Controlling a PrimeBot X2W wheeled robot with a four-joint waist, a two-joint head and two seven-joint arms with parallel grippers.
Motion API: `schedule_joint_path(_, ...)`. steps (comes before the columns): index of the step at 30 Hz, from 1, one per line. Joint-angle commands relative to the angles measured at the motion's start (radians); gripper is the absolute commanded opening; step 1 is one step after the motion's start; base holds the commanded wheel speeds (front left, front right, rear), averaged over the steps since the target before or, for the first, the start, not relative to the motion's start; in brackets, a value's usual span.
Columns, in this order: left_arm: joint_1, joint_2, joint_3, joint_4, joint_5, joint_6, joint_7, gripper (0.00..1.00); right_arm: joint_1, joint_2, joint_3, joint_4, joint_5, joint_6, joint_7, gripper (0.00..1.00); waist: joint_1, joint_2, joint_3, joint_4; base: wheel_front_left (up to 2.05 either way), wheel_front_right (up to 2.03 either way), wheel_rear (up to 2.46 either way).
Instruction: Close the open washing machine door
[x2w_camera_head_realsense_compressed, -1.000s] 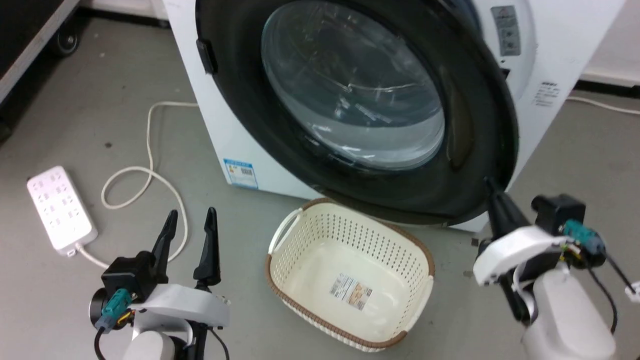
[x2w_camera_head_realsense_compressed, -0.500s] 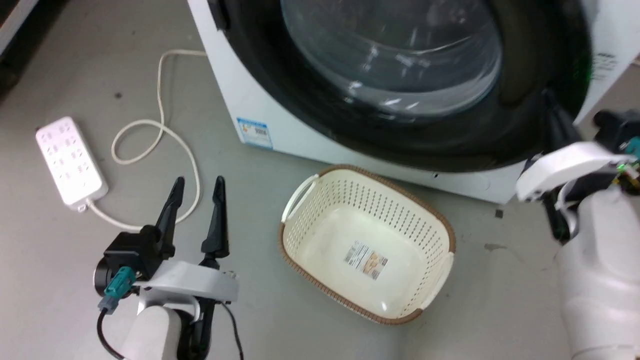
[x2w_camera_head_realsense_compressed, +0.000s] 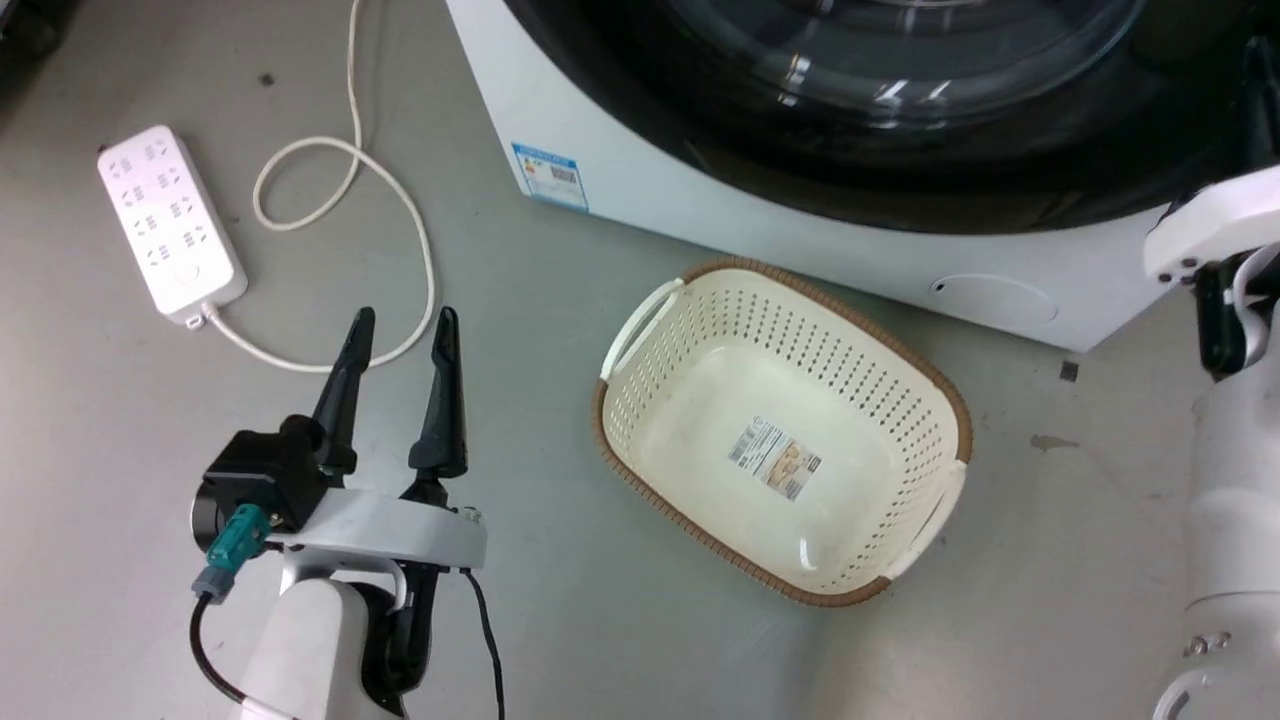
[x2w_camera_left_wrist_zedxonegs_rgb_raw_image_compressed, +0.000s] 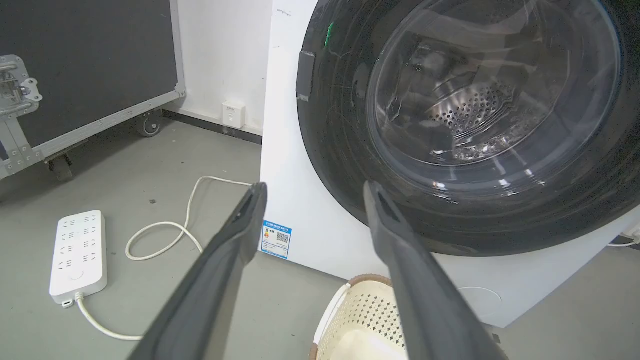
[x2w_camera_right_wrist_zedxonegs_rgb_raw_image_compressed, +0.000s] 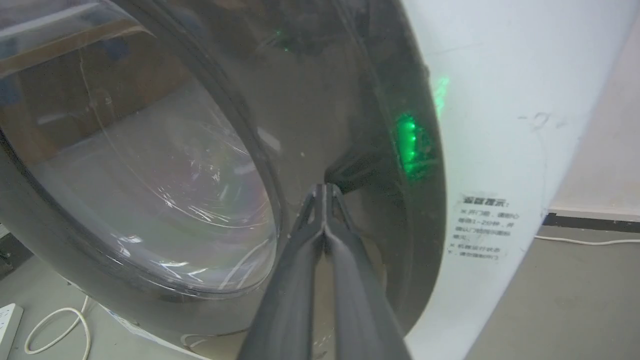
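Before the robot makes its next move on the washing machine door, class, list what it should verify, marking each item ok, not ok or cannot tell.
1. The right gripper is shut, tips at the black rim of the washing machine door: ok.
2. The door is fully latched against the washing machine: cannot tell.
3. The left gripper is open, holds nothing and is apart from the door: ok.
4. The basket sits on the floor below the door, not touching it: ok.
5. The power strip lies left of the machine, away from the door: ok.
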Motion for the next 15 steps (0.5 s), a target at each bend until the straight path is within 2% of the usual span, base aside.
schedule_joint_path(1, -0.014, -0.003, 0.007, -0.004, 0.008, -0.011, -0.005, 1.00, -0.032, -0.007, -0.018, -0.012, -0.010, -0.002, -0.004, 0.00, -0.0001, -0.0001, 0.011, 0.005, 0.00, 0.00, 0.00)
schedule_joint_path(6, -0.017, -0.008, 0.019, -0.001, 0.019, -0.017, -0.005, 1.00, -0.050, -0.007, -0.039, -0.040, -0.011, -0.002, -0.004, 0.00, -0.0001, -0.0001, 0.012, 0.001, 0.00, 0.00, 0.00)
schedule_joint_path(8, -0.012, -0.011, 0.031, 0.004, 0.027, -0.021, -0.005, 1.00, -0.041, -0.007, -0.034, -0.075, 0.022, -0.002, -0.004, 0.00, -0.0001, -0.0001, -0.013, -0.015, 0.00, 0.00, 0.00)
schedule_joint_path(15, 0.016, -0.008, 0.058, 0.019, 0.049, -0.032, -0.005, 1.00, 0.091, -0.007, 0.064, -0.220, 0.131, -0.002, -0.004, 0.00, -0.0001, -0.0001, -0.110, -0.078, 0.00, 0.00, 0.00)
